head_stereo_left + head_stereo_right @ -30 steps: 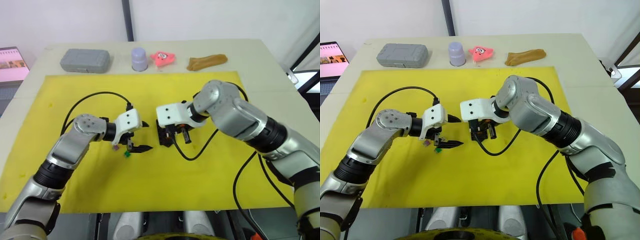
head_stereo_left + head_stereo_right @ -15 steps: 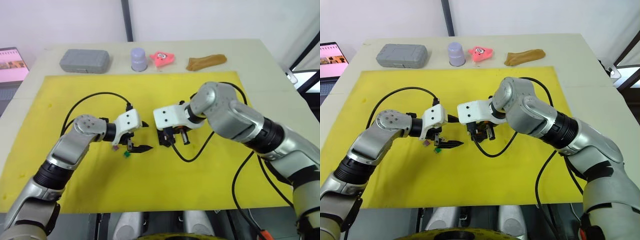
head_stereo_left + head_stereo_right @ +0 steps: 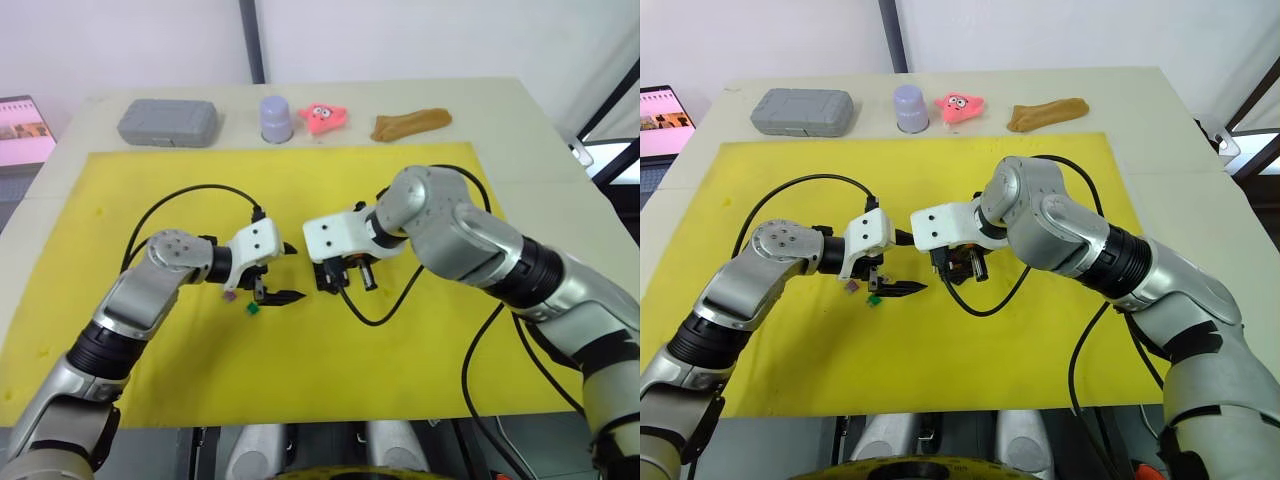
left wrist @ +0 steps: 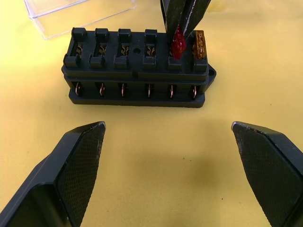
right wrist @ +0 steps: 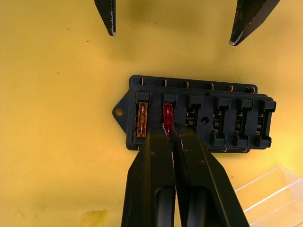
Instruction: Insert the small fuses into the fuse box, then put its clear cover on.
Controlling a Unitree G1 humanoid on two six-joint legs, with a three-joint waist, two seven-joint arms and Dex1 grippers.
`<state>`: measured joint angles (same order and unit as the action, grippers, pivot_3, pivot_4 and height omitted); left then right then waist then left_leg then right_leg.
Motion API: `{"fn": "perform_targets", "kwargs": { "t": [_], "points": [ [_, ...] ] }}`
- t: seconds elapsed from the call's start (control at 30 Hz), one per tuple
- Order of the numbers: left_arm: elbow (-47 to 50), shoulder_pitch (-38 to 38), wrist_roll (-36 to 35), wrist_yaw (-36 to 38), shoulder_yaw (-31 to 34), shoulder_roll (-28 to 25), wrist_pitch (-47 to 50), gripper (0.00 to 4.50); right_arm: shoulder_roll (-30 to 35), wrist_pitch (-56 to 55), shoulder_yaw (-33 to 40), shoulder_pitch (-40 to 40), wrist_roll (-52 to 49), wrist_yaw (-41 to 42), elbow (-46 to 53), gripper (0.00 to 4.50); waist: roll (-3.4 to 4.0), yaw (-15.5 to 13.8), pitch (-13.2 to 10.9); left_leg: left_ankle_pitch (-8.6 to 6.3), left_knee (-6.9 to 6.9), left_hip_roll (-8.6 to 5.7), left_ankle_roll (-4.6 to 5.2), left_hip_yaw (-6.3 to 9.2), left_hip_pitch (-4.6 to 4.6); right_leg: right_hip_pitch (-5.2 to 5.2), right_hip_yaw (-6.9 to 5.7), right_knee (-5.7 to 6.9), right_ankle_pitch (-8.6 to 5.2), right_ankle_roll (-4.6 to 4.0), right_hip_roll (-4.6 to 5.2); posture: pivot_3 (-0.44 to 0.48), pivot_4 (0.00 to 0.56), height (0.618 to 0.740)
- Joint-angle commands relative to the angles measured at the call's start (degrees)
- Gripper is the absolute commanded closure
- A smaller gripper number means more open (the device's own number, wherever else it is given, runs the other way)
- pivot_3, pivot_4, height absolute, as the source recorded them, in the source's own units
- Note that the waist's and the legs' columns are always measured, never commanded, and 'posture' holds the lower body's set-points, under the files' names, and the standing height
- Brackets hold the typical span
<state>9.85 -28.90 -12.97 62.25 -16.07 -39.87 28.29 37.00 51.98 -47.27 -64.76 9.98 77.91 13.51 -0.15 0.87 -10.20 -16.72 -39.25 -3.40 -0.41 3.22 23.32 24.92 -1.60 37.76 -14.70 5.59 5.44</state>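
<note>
Beside the fuse box [image 4: 137, 71] we see the clear cover [image 4: 78, 16]. Our right gripper [image 5: 169, 134] pinches the red fuse [image 5: 167, 116] upright beside the tan fuse [image 5: 142, 119]; our left gripper [image 4: 168, 161] gapes wide facing its long side.

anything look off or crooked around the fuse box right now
Nothing stands out. The fuse box sits flat on the yellow mat, an orange fuse seated upright in its end slot. The right gripper pinches a red fuse in the next slot. The clear cover lies beside the box.
</note>
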Motion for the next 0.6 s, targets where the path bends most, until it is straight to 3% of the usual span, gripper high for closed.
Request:
{"fn": "perform_targets", "kwargs": {
  "t": [0.03,0.13,0.3,0.6],
  "points": [
    [1.9,0.0,0.0,0.1,1.0,-0.5,-0.3,0.02,-1.1,0.5,0.3,-0.4,0.1,-0.5,-0.9,4.5,0.0,0.0,0.0,0.0,0.0,0.0,0.0,0.0,0.0,0.0,0.0,0.0,0.0,0.0,0.0,0.0,0.15,0.731],
    [1.9,-0.1,0.0,0.2,1.0,-0.6,-0.3,0.02,-1.2,0.3,0.9,-0.6,0.0,-0.4,-1.3,4.5,0.0,0.1,0.0,0.01,0.0,0.0,-0.02,0.0,0.0,0.0,0.0,0.01,0.0,0.0,0.0,0.0,0.15,0.731],
    [1.8,-0.2,0.0,0.3,1.0,-0.6,-0.3,0.0,-1.4,0.0,1.4,-0.5,0.0,-0.6,-1.5,2.57,0.0,0.0,0.0,0.01,0.0,-0.01,-0.02,0.0,0.01,0.04,0.01,0.02,0.0,0.0,0.01,0.0,0.15,0.731],
    [1.9,0.0,-0.1,0.5,1.0,-0.8,-0.2,0.0,-1.7,-0.2,2.6,-1.1,-0.3,-1.1,-2.8,2.57,0.0,-0.1,0.0,0.01,0.0,-0.02,-0.02,0.0,0.02,0.04,0.0,0.02,0.0,0.0,0.01,0.0,0.15,0.731]
  ]
}}
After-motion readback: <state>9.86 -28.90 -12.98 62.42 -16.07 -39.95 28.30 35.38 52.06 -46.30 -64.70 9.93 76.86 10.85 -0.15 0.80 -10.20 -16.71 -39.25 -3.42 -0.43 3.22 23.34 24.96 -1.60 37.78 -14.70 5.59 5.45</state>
